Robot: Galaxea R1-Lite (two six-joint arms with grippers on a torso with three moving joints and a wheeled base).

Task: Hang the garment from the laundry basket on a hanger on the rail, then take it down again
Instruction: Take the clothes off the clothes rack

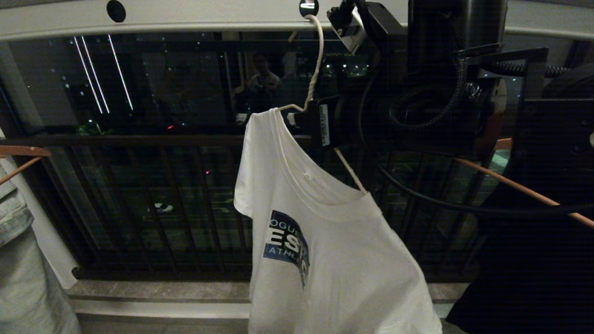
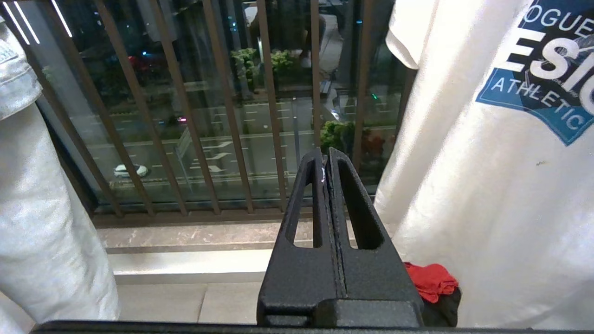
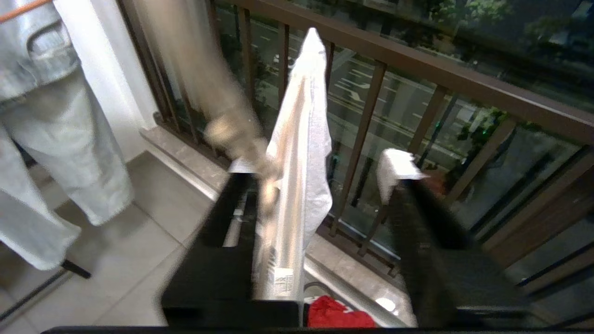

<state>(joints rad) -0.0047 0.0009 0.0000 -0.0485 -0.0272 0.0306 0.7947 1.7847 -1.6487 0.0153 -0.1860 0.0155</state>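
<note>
T-shirt (image 1: pixel 334 260) hangs on the white wire hanger (image 1: pixel 312 88), hook through a hole in the grey rail (image 1: pixel 209 18); the hanger's neck runs near vertical. Right gripper (image 3: pixel 320 185) is up at the hanger's shoulder, fingers (image 3: pixel 232 218) about half open with neck and cloth between them, nearer one finger; grip uncertain. Left gripper (image 2: pixel 326 160) sits low beside the shirt, fingers pressed together, empty, well below the hanger.

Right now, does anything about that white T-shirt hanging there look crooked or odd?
Yes. The white T-shirt hangs lopsided: the wire hanger, hooked in a hole of the rail, tilts steeply, one shoulder high, the other low. The right hand sits at the hanger's neck.
</note>
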